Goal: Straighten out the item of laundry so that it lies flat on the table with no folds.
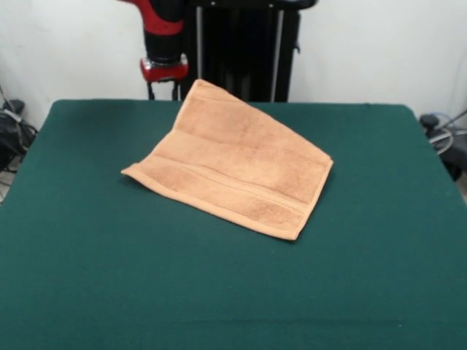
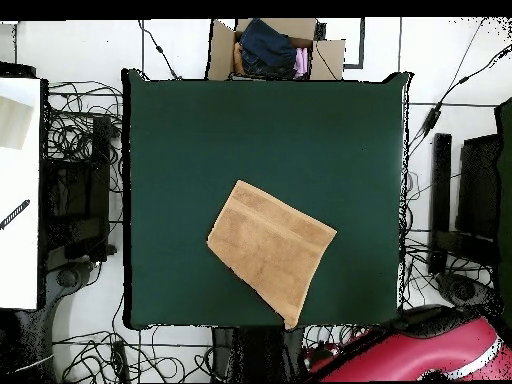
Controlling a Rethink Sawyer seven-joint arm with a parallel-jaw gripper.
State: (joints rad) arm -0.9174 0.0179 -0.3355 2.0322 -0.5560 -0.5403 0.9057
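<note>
Terry-soft, light and limp by the look of it, the towel (image 1: 232, 166) lies at about six o'clock from the table (image 2: 180, 130) centre overhead, best pinched at a corner; the gripper (image 1: 163, 69) state I cannot tell.

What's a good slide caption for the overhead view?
Orange-tan towel lying askew on the green table, one corner reaching the table's edge nearest the red arm.
</note>
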